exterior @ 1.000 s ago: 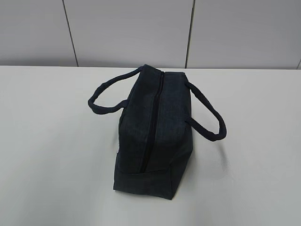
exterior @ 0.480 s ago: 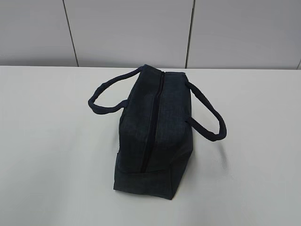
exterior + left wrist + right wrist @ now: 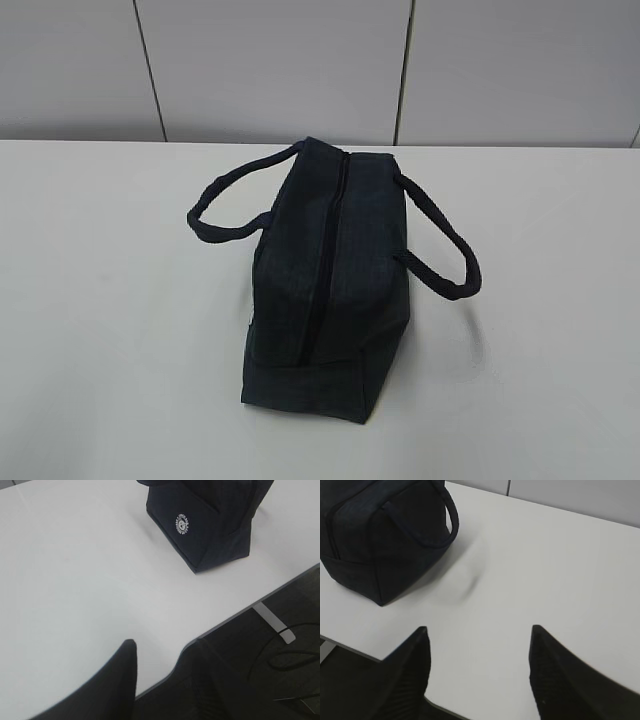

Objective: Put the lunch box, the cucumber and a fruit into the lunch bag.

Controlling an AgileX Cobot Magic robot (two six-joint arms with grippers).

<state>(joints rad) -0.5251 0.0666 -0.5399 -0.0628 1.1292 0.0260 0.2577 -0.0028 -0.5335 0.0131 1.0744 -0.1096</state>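
The dark navy lunch bag stands on the white table with its zipper running along the top and shut, and its two loop handles spread to the sides. It shows in the left wrist view with its white round logo, and in the right wrist view. My left gripper is open and empty over the table's front edge. My right gripper is open and empty, to the right of the bag. The lunch box, cucumber and fruit are out of view.
The table's front edge runs close to the left gripper, with dark floor and cables beyond it. A grey panelled wall stands behind the table.
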